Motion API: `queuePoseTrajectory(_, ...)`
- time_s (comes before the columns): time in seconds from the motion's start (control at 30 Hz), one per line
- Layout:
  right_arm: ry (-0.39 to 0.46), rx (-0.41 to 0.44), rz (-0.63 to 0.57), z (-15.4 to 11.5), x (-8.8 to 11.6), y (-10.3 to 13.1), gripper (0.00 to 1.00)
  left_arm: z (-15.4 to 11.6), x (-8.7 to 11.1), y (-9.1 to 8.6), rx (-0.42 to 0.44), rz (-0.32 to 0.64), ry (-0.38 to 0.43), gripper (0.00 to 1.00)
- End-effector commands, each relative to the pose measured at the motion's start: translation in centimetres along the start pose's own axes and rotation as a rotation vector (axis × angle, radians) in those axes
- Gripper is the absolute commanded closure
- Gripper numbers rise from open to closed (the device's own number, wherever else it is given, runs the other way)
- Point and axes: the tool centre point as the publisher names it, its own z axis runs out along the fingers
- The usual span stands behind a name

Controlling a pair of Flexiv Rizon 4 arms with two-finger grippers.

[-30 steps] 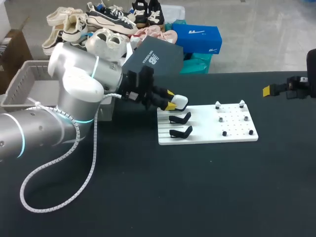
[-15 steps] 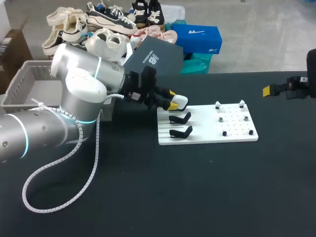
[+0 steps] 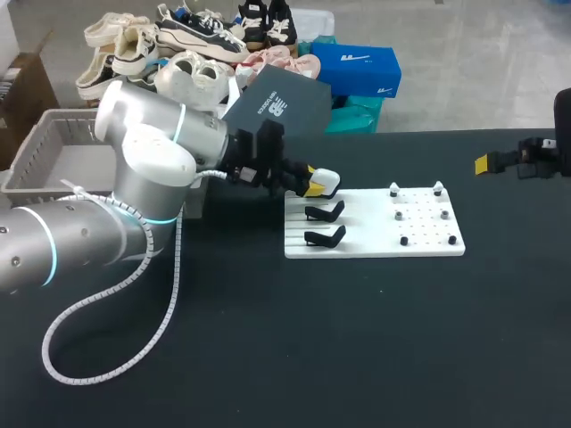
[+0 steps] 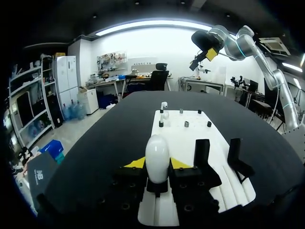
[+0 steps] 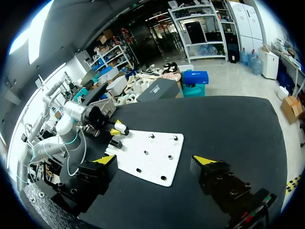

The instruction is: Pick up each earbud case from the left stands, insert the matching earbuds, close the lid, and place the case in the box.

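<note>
The left gripper (image 3: 306, 185) is clenched on the white case (image 3: 325, 183): in the left wrist view both yellow tips press the case from opposite sides. The case sits at the far-left corner of the white board (image 3: 370, 234), lid closed and long axis pointing away from the gripper. Whether it rests on a stand underneath cannot be told.

Two black stands (image 3: 326, 212) are upright on the board just beside the case, in a row, and neither holds anything. Two earbuds (image 3: 393, 189) stand on pegs on the right half of the board, well apart from the case.

The right gripper (image 5: 155, 160) is released, with its fingers spread wide and nothing between them. It hangs above the table's right side, well apart from the board.

The grey box (image 3: 36, 147) stands at the table's left edge, behind the left arm.
</note>
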Motion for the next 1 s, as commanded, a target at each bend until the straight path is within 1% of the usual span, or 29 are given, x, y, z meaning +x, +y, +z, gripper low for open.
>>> queuePoseTrajectory(0.03,0.0,-0.004,-0.002,0.1,0.0,-0.1,0.0,0.0,0.1,0.1,0.004,0.002,-0.002,1.0)
queuePoseTrajectory(0.33,0.0,-0.004,-0.002,0.1,0.0,-0.1,0.0,-1.1,0.1,-0.4,0.008,0.005,-0.017,1.0)
queuePoseTrajectory(0.53,0.0,-0.004,-0.002,0.1,0.0,-0.1,0.0,-2.3,-0.9,-0.6,-0.001,-0.009,-0.058,1.0)
queuePoseTrajectory(0.6,0.0,-0.004,-0.002,0.1,0.0,-0.1,0.0,-3.2,-1.7,-1.1,-0.006,-0.014,-0.083,1.0)
queuePoseTrajectory(0.67,0.0,-0.004,-0.002,0.1,0.0,-0.1,0.0,-4.0,-2.5,-1.6,-0.019,-0.018,-0.107,1.0)
queuePoseTrajectory(0.7,0.0,-0.004,-0.002,0.1,0.0,-0.1,0.0,-4.5,-2.9,-2.0,-0.008,-0.017,-0.114,1.0)
queuePoseTrajectory(0.77,0.0,-0.004,-0.002,0.1,0.0,-0.1,0.0,-5.3,-3.8,-2.9,-0.018,-0.024,-0.138,1.0)
queuePoseTrajectory(1.0,0.0,-0.004,-0.002,0.1,0.0,-0.1,0.0,-8.0,-6.0,-7.2,0.017,-0.059,-0.219,1.0)
